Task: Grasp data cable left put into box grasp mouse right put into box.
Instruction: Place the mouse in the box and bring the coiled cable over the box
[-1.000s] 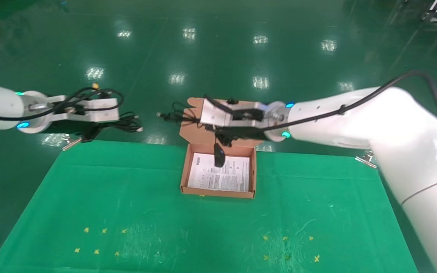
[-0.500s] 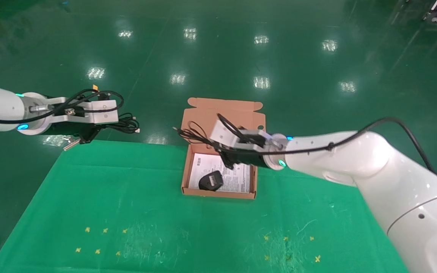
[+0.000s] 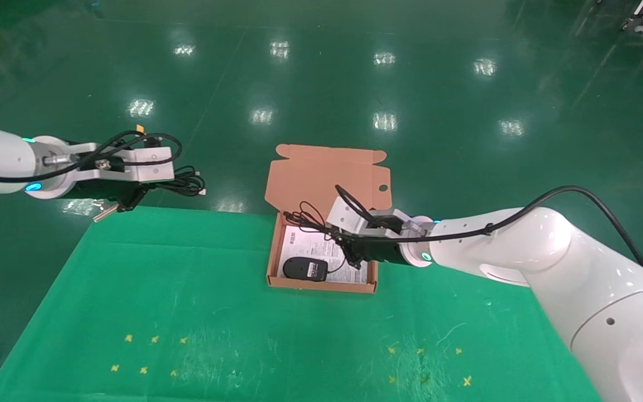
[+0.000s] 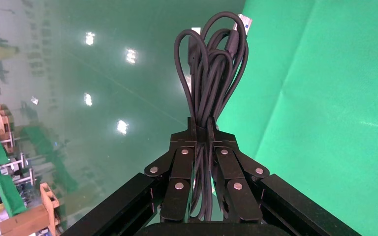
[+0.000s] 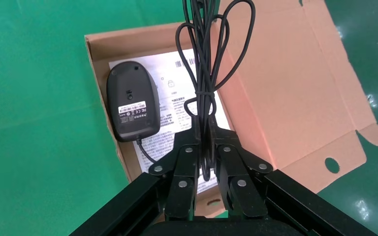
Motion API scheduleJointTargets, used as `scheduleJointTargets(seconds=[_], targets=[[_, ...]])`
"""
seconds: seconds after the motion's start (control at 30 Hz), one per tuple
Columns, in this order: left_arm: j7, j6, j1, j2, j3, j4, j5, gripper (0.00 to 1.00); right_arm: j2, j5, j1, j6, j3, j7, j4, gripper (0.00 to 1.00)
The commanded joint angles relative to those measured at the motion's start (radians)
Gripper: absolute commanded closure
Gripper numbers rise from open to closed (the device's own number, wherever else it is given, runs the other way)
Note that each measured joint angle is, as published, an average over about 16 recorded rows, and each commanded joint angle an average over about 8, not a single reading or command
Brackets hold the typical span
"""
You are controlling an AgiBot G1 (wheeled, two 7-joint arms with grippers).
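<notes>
The mouse [image 5: 132,101] lies upside down in the box [image 3: 277,277]. The right gripper [image 5: 203,129], fingers clamped on its cord [image 5: 206,59], should release inside. Beyond, the left gripper [image 4: 202,133] pinches the data cable [image 4: 214,64].

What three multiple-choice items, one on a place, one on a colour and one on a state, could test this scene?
1. Where does the mouse lie?
A. on the cloth
B. in the box
C. on the floor

2. What colour is the table cloth?
A. green
B. grey
C. white

3. What does the left gripper hold?
A. nothing
B. the leaflet
C. the data cable

Answers:
1 B, it rests underside up on the leaflet inside the box.
2 A, green around the box.
3 C, shut on the bundle; the right gripper pinches the mouse cord.
</notes>
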Motion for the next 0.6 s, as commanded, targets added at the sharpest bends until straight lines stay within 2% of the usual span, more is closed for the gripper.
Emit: scheduleJointTargets(seconds=[0.03,0.33,0.6], targets=[[0.0,0.001,-0.001,-0.002,0.0,0.0,0.0,1.0,0.004,0.002,0.0,-0.002,-0.002,0.0,0.003,0.0],[0.021,-0.055,0.046,0.066,0.014,0.017,-0.008,1.0,0.048,0.004,0.002,-0.02,-0.015,0.004,0.046,0.0],[0.098,-0.19,0.12,0.176,0.021,0.097,-0.054,1.0,0.185,-0.009,0.016,-0.042,-0.01,0.036,0.148,0.0]])
